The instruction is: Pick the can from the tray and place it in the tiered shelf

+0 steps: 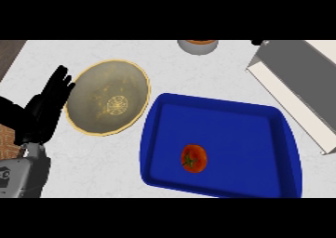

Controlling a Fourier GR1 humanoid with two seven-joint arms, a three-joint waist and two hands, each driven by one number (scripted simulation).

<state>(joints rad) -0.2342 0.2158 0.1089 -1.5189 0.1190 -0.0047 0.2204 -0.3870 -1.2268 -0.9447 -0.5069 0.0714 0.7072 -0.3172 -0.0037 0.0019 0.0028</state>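
Resting near the view's left edge, the robot's black left hand (43, 109) stands with its fingers straight, spread a little and pointing up the picture; it holds nothing. Its fingertips lie just beside the rim of a round olive-green plate with a yellow edge and a pale gold pattern at its middle (101, 86); whether they touch that rim cannot be told. The grey left forearm (16, 179) enters from the lower left corner. The right hand does not show.

On the white marbled counter (198, 74), a deep blue rectangular plastic tray with rounded corners (232, 130) sits to the right of the plate, its upper left corner close to the plate's rim. Inside the tray, towards its lower left, lies the task's can, red with a green mark and looking like a tomato.

Another thing, short, grey and cylindrical with an orange-brown top (198, 46), stands on the counter at the scene's upper edge, partly cut off there, apart from the tray and above it. To its right, a grey and cream tiered shelf (297, 79) runs slantwise down the upper right corner, near the tray's right side, with the can well outside it.
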